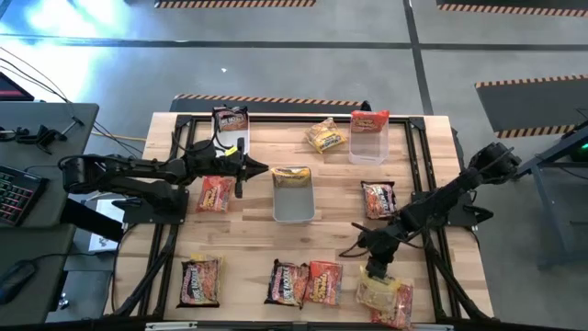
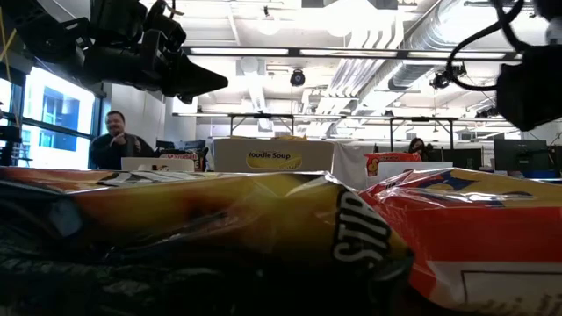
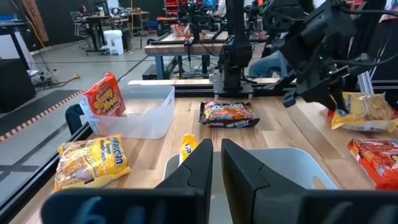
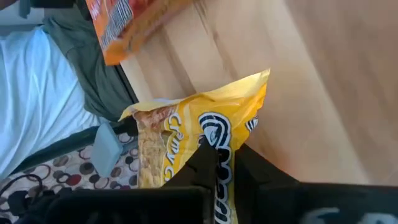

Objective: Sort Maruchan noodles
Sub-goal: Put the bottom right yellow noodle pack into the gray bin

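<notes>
Several Maruchan noodle packets lie flat on the wooden table: a red-orange one (image 1: 216, 194), a yellow one (image 1: 324, 136), dark ones (image 1: 378, 199) (image 1: 288, 283), and a red one (image 1: 324, 281). At the near right corner is a yellow packet (image 1: 384, 294), and my right gripper (image 1: 377, 268) is shut on it. My left gripper (image 1: 253, 168) hovers shut, holding nothing, just left of the middle clear bin (image 1: 292, 216). That bin holds a yellow packet (image 3: 188, 146). My right gripper pinches the yellow packet's printed face (image 4: 214, 134) between its two fingers, which gather the wrapper into a crease. The fingers slant down from the table's far right side. The packet is held up off the wood.
Two more clear bins stand at the far edge: one (image 1: 230, 129) holds a dark packet and the other (image 1: 369, 142) a red one. Another packet (image 1: 200, 280) lies near the front left. Bare wood lies between the middle bin and the front row. Black rails frame the table.
</notes>
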